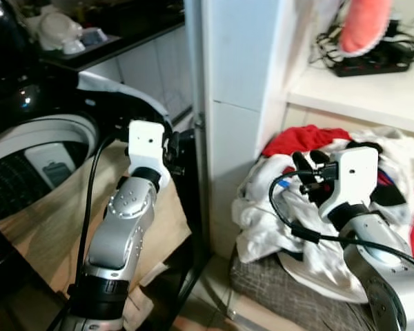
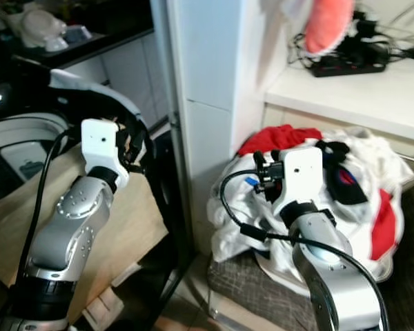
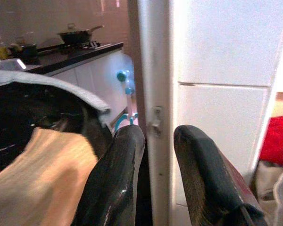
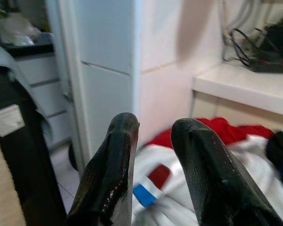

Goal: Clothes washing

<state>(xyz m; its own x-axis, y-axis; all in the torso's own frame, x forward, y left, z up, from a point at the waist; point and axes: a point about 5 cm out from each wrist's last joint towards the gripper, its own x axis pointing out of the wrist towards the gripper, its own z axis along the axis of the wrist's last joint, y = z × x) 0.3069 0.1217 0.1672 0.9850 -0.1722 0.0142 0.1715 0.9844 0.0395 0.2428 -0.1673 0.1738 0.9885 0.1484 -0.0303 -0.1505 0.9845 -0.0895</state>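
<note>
The heaped pile of white and red clothes (image 1: 393,179) lies just below and ahead of the spread, empty right end effector (image 4: 153,160), far nearer than the spread left end effector (image 3: 153,174) beside the washing machine's open drum (image 1: 27,162).

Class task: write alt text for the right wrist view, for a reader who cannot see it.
Two black fingers of the right gripper, apart and empty, hover above a heap of white and red clothes. Behind stand a white wall pillar and a white shelf carrying black cables.

Head-mounted stereo eyes look forward and down over both raised arms, sharing a white pillar (image 1: 228,103) between washing machine (image 1: 34,158) and laundry pile (image 2: 331,179). Each wrist camera peers close along its own black fingers (image 3: 118,179) toward that same pillar (image 4: 108,66), the right one also catching the clothes.
</note>
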